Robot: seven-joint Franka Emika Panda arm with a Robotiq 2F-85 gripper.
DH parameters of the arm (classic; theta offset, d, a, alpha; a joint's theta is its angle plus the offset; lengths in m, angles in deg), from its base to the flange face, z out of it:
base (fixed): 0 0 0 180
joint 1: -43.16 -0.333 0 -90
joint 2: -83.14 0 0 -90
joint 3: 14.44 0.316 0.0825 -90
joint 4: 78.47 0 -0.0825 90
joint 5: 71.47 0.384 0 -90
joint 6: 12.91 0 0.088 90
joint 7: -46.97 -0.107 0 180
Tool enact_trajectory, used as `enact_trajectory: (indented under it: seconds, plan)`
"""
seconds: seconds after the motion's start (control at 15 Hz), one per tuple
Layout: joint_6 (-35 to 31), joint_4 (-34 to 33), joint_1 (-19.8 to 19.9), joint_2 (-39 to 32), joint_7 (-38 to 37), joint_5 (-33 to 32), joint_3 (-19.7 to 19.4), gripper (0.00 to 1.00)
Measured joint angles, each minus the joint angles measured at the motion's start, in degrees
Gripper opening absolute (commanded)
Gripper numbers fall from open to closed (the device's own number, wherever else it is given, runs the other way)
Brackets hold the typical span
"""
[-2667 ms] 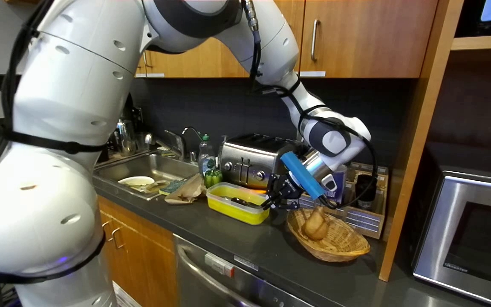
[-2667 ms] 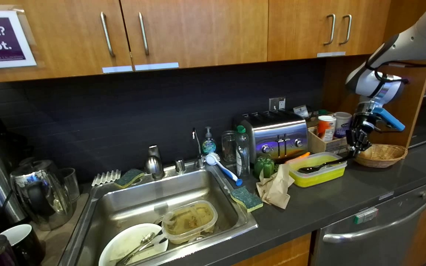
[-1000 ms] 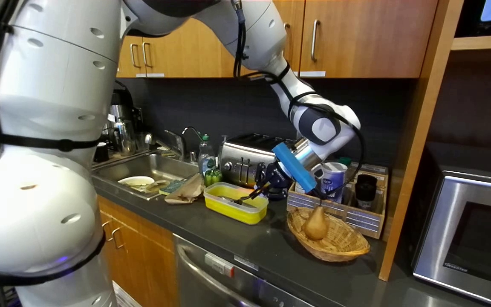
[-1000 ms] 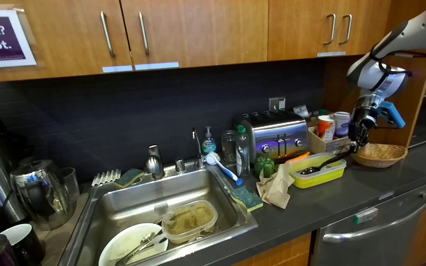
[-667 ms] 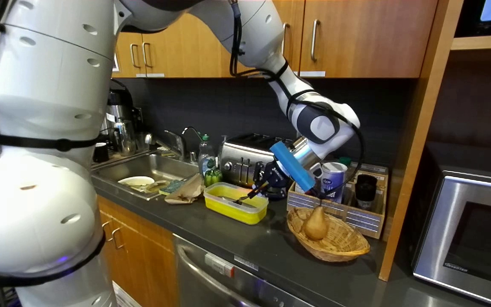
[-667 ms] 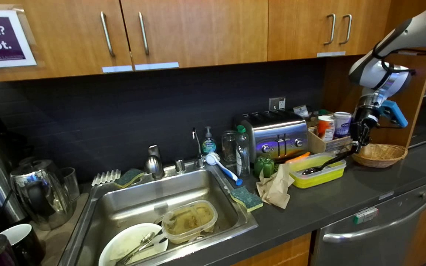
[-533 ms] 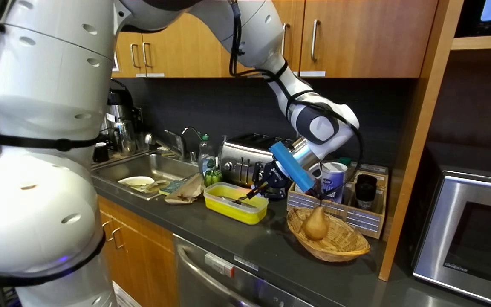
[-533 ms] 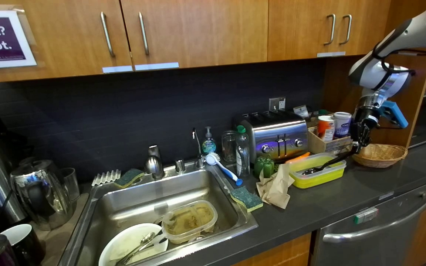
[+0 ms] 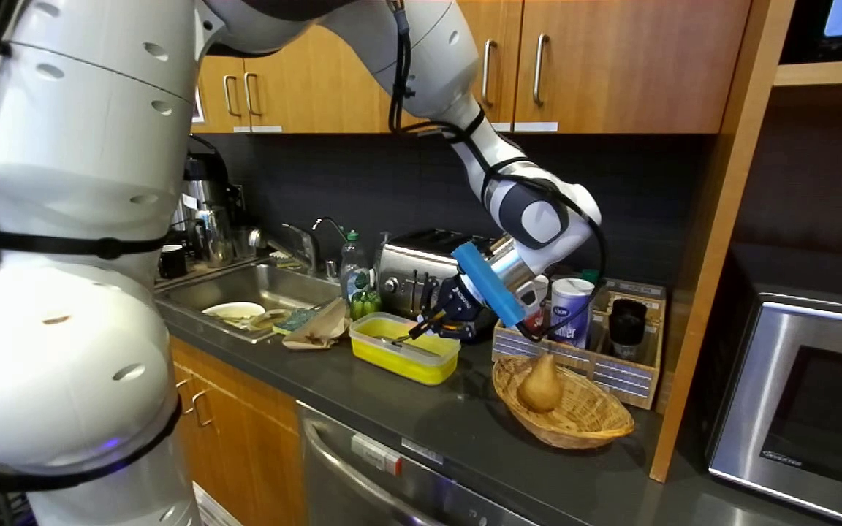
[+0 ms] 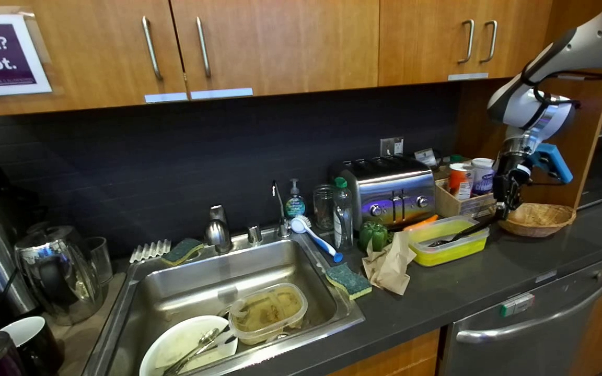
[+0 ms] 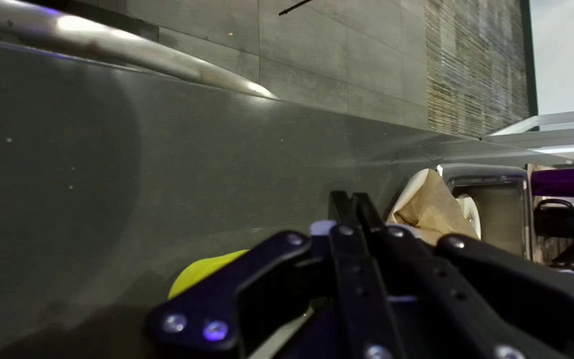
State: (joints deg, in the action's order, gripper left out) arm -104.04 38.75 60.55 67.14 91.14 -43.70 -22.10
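Observation:
My gripper (image 10: 501, 208) is shut on the handle of a black spoon (image 10: 471, 230). The spoon slants down into a shallow yellow container (image 10: 452, 257) with a clear rim; its head lies inside, seen nearly edge-on. In an exterior view the gripper (image 9: 432, 321) hangs above the near-right end of the container (image 9: 399, 364). Close together in the wrist view stand the gripper's (image 11: 348, 199) fingertips, which hide the spoon, while a yellow corner of the container (image 11: 197, 274) peeks out beside them. A brown pear (image 9: 541, 387) sits in a wicker basket (image 9: 596, 413) to the right.
A steel toaster (image 10: 397, 198) stands behind the container, with a wooden box (image 9: 574, 356) of cans and jars alongside. Crumpled brown paper (image 10: 389, 263), a green pepper (image 10: 373, 235) and a carrot (image 10: 422, 222) lie nearby. Beyond is the sink (image 10: 212, 277). Cupboards (image 10: 280, 47) overhang the counter.
The arm has shifted toward the container, carrying the spoon along. The spoon has turned: its head showed broad earlier and looks thin now. Pear, basket and container stay about where they were.

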Motion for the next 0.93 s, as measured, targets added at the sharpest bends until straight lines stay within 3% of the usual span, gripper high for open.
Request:
enact_trajectory:
  seconds: [0.93]
  plan:
    - [4.2, -0.5, -0.9, -0.5, -0.8, -0.5, 0.0, 0.01]
